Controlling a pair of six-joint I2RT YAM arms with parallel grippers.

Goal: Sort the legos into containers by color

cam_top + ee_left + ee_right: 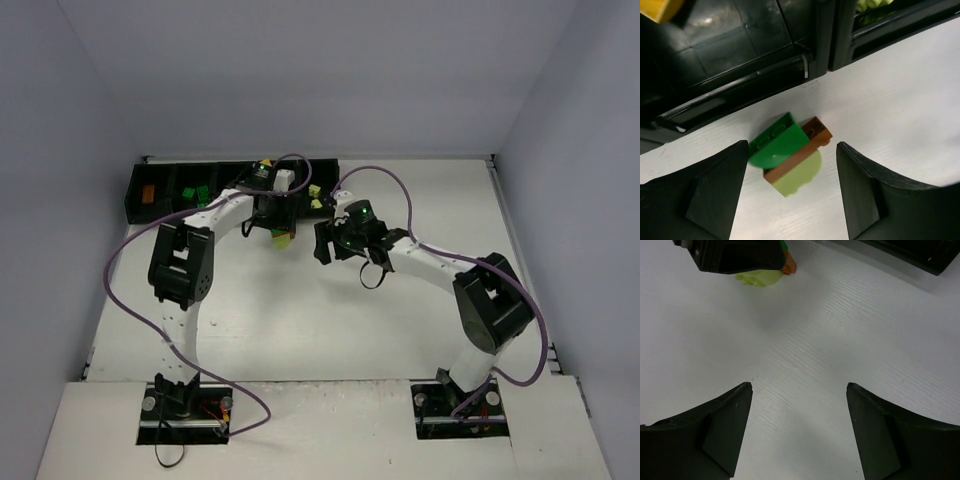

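Left gripper (791,152) is hovering partly open over the clumped green, brown and lime bricks (777,142) lying lower-middle of frame, just below the black bins (740,75); they're looking light, hard and slick, so I'm thinking pinch the flat sides.

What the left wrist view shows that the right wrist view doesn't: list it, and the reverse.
Left wrist only: a yellow brick at the frame's corner, lime bricks inside a bin. Right wrist only: the left jaws from outside, hiding most of the dark green brick. Both: the lime piece, the orange-brown brick, the white table.
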